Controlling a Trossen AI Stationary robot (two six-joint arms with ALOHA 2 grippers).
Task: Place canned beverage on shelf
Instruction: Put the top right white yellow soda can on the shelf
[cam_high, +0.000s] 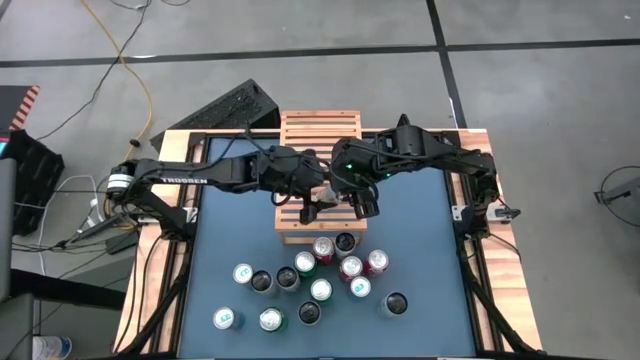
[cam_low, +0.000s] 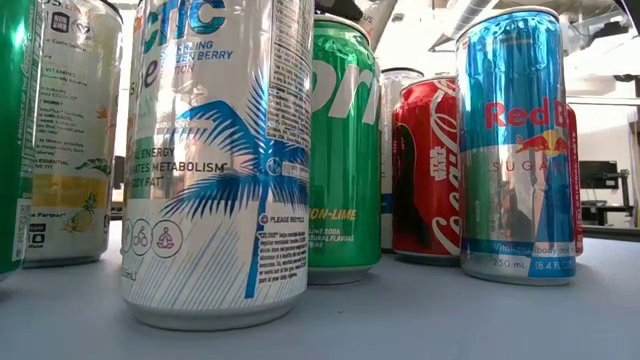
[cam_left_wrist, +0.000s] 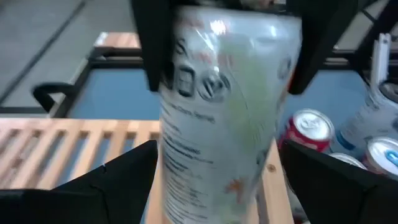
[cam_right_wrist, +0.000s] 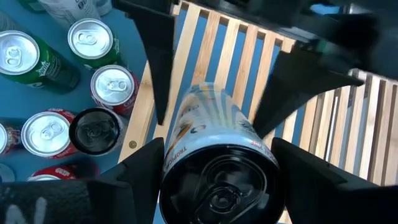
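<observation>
Holding one can (cam_right_wrist: 217, 168) over the shelf (cam_high: 318, 130), both arms at once.
Left gripper (cam_high: 308, 205) sits spread around it, right gripper (cam_high: 362, 203) grasps its top end, with the other cans (cam_high: 320, 290) clustered on the blue table (cam_high: 420, 240) just beside the shelf.

You have the shelf (cam_high: 318, 150) at the table's (cam_high: 430, 250) far middle. Both grippers meet over its near half: the left gripper (cam_high: 312, 203) from the left, the right gripper (cam_high: 362, 203) from the right. Between them, above the slats, sits 1 can (cam_right_wrist: 214, 165), with the right gripper's fingers (cam_right_wrist: 140, 168) on either side of it and the left gripper's fingers (cam_left_wrist: 127, 171) flanking it too. In front of the shelf, nearer you, a cluster of cans (cam_high: 320, 285) stands on the table, its closest members touching or just beside the shelf's near edge.
</observation>
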